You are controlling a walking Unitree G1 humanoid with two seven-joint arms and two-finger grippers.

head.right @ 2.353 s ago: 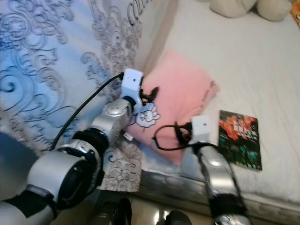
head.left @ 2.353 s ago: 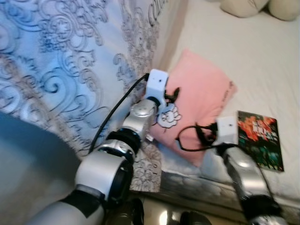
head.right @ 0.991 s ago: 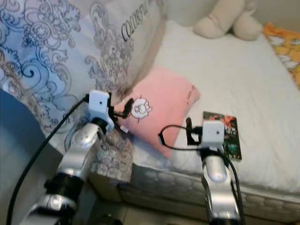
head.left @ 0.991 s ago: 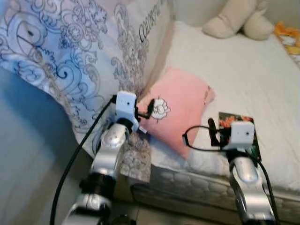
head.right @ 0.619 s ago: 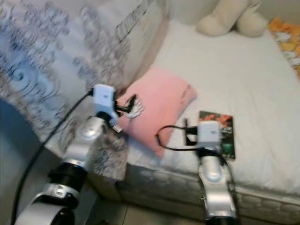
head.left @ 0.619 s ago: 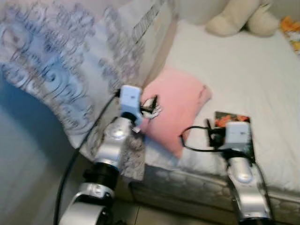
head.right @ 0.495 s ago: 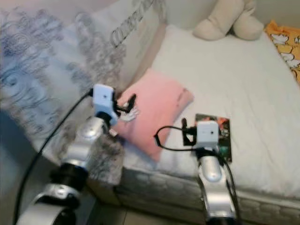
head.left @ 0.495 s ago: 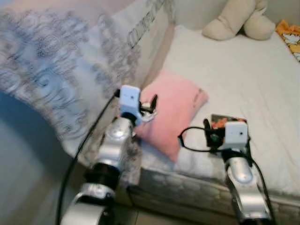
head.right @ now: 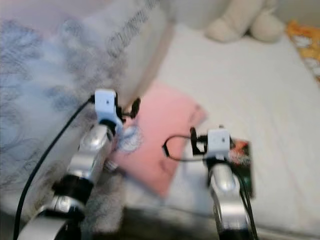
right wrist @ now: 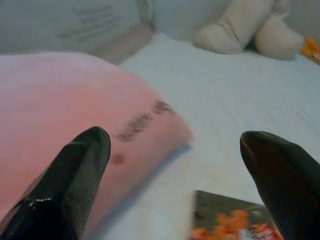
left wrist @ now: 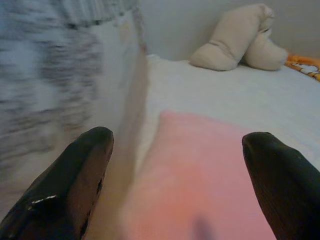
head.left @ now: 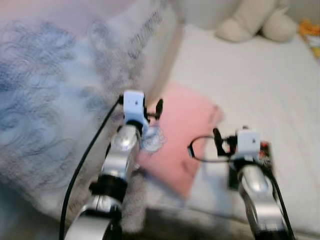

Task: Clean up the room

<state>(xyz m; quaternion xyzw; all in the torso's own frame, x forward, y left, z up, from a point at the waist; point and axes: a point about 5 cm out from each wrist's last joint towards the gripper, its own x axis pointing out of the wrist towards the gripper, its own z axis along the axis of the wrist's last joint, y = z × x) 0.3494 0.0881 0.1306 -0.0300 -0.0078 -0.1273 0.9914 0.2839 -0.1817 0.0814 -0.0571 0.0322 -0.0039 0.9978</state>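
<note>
**Pink pillow on the bed, both grippers spread above it**

The pink pillow (head.left: 182, 145) lies on the white bed (head.left: 260, 85), against a large patterned duvet (head.left: 55, 115). The left gripper (left wrist: 175, 170) hangs over the pillow's left edge, fingers wide apart and holding nothing. The right gripper (right wrist: 170, 175) hovers between the pillow and a dark book (right wrist: 235, 220) just beside it, likewise spread and empty. A beige plush toy (head.right: 245, 20) rests at the bed's far end. The head views are blurred.
</note>
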